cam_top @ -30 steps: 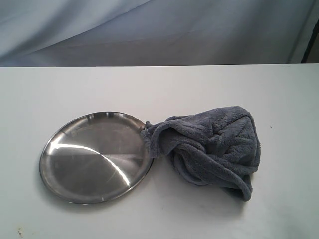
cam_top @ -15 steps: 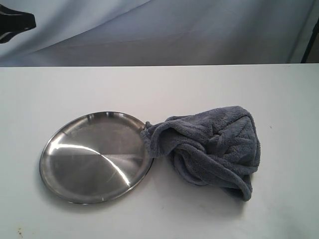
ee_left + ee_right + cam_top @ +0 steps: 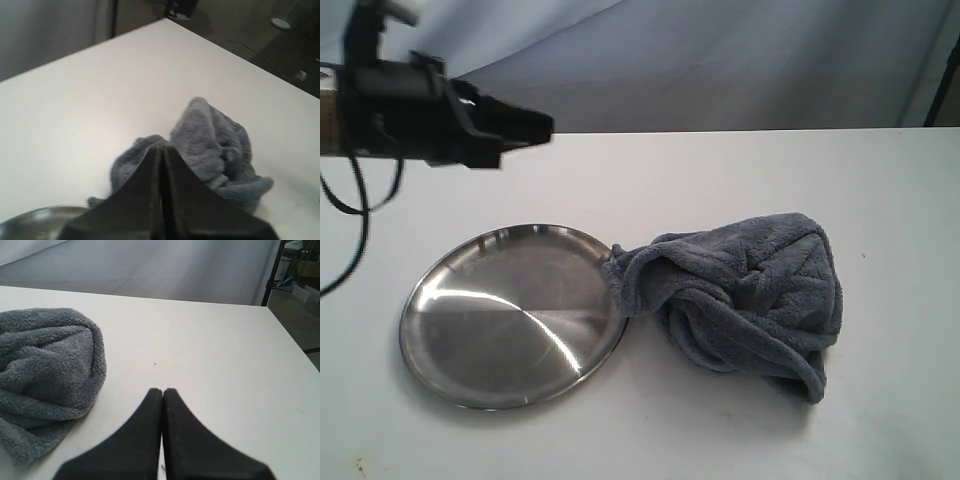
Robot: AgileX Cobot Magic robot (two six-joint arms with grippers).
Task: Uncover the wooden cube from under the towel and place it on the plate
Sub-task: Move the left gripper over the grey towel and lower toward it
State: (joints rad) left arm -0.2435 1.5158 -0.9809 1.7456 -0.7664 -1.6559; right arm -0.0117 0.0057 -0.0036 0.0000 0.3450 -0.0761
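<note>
Towel [image 3: 750,290]: bunched, touching plate [image 3: 510,320] rim. L gripper [image 3: 545,125] closed, empty, up over table [image 3: 720,170]; R gripper [image 3: 162,390] closed, empty too.

Steel plate [image 3: 510,320] sat flat on the white table [image 3: 720,170]. Grey-blue plush towel [image 3: 750,290] was bunched in a heap just right of the plate, one fold touching its rim. Left gripper [image 3: 548,124] hung above and behind the plate's left side, well clear of it, black fingers together, pointing toward the towel side. Grey cloth backdrop [image 3: 720,60] was beyond the plate.
</note>
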